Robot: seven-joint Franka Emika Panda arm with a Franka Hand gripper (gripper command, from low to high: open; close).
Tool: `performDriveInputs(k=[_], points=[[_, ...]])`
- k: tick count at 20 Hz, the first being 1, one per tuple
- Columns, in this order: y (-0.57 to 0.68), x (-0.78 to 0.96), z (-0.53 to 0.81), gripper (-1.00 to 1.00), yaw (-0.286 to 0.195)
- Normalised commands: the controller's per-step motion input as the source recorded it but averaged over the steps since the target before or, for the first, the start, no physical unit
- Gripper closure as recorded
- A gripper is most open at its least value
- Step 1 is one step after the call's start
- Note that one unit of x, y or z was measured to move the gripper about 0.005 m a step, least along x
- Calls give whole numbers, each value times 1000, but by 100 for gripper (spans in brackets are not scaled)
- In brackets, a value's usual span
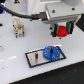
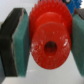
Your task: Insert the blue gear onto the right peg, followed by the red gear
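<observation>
I have the red gear [image 2: 47,42] clenched in the gripper [image 1: 62,31]. Below it, the blue gear [image 1: 50,53] already sits on the plate [image 1: 31,58]. Next I judge I must centre the hub over that peg and descend.

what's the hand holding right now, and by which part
The hand holds the red gear, its two pads pressed against opposite sides of the toothed rim. The central hub and its hole are left free.

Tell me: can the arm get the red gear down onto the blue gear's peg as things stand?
Probably yes. The gripper holds the red gear between its fingers, raised above the table, and nothing stands between it and the blue gear on the plate. The peg itself is small but can be made out.
</observation>
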Motion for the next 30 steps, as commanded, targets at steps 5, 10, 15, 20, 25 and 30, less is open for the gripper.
performDriveInputs(k=[5, 10, 15, 20, 25, 30], points=[[-190, 675, 81, 100, 0], [-88, 499, -10, 100, 0], [-119, 268, -82, 100, 0], [-86, 116, -123, 100, 0], [-12, 35, 16, 100, 0], [-19, 27, 214, 100, 0]])
